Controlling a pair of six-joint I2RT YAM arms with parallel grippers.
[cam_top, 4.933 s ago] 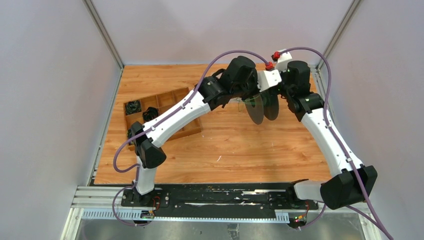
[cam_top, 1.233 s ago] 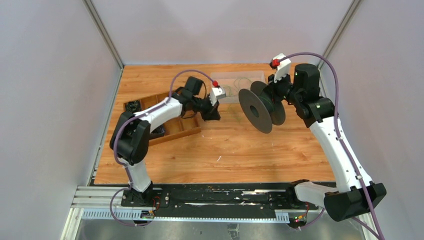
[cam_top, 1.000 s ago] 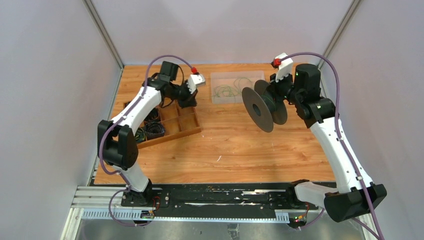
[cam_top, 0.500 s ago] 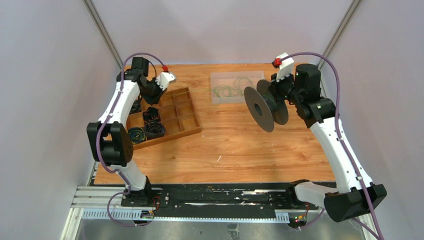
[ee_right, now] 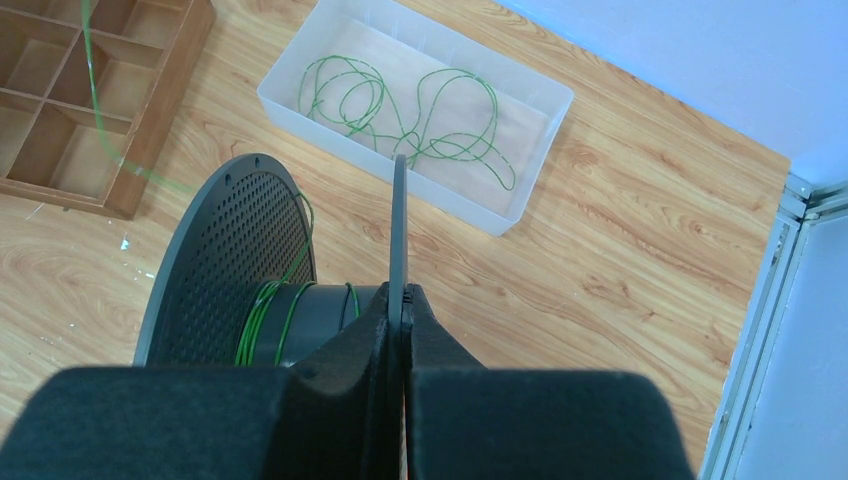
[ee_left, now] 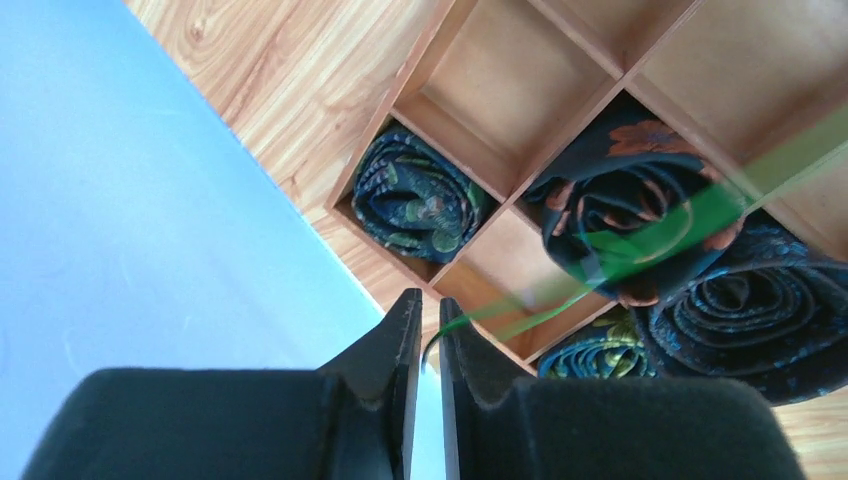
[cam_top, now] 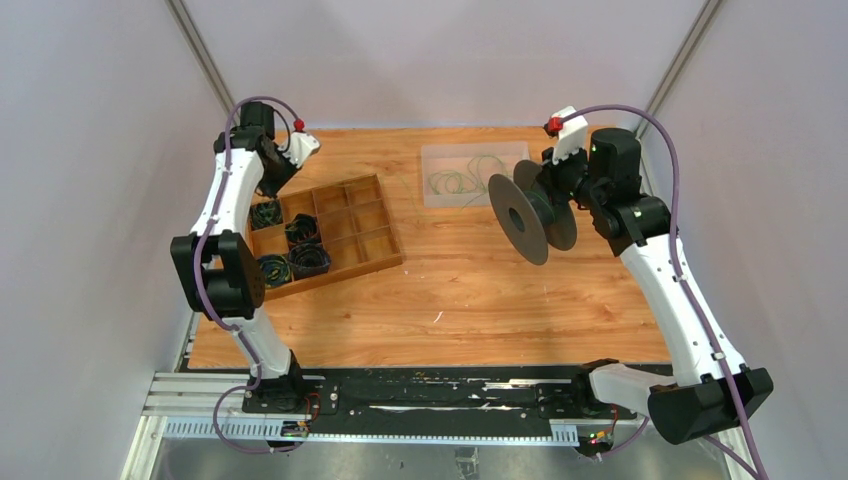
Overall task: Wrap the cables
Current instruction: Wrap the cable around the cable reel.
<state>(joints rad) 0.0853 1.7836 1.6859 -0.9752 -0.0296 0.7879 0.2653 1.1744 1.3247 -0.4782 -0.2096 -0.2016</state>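
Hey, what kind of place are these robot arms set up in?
Probably a robotics lab test cell: a left arm and right arm bolted to a metal rail at a wood-top table, plain grey panels boxing it in, and props like a spool and a divided wooden tray.

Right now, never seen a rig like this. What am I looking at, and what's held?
Two robot arms are bolted at the near edge of a wooden table. The wide picture looks down from above and behind them; the other two come from cameras on each wrist. The right gripper is clamped on the flange of a black spool carrying a few green turns. The left gripper, above a wooden tray of dark patterned rolls, has thin green cable running out between its nearly closed jaws; pinched or not, I cannot tell. Loose cable lies in a clear bin.
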